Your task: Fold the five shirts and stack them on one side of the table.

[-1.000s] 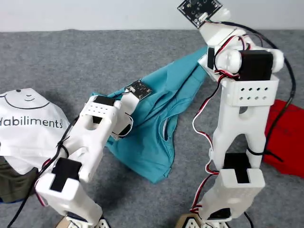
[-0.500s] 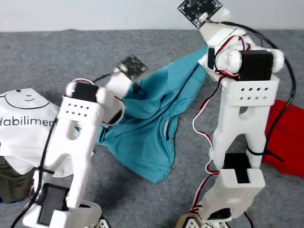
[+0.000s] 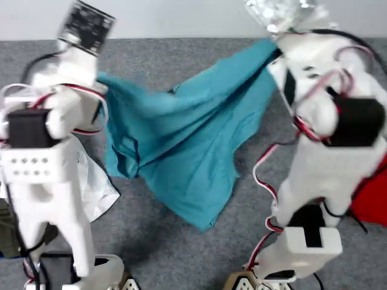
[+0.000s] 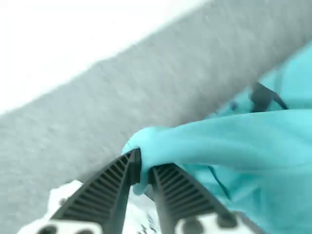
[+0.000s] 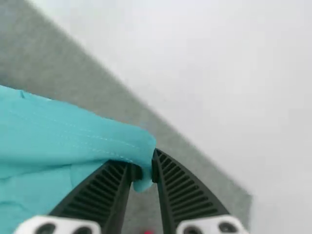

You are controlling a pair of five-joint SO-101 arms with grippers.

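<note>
Teal shirt (image 3: pixel 181 145) held wide between the two arms, over the middle of the grey table (image 3: pixel 199 254). Upper edge slack from one gripper to the other. Rest of the cloth sagging in loose folds toward the near side, lowest tip between the two arm bases. Cannot tell whether that tip touches the table.

Left gripper (image 4: pixel 141 173): fingers closed on a bunched corner of the teal shirt, cloth pinched right at the tips. Held high at the far left of the table, near the pale wall (image 3: pixel 181 18).

Right gripper (image 5: pixel 143 178): fingers clamped on the opposite corner, a fold of stitched hem caught between the tips. Held high at the far right, also close to the wall.

White shirt (image 3: pixel 97 190) with dark print on the left side of the table, mostly hidden behind the left arm (image 3: pixel 42 151), just beside the hanging teal cloth. Dark olive garment (image 3: pixel 5 232) at the left edge, near the white one, too little showing to tell its shape. Red shirt (image 3: pixel 369 202) on the right side of the table, partly behind the right arm (image 3: pixel 329 145), apart from the teal one.
</note>
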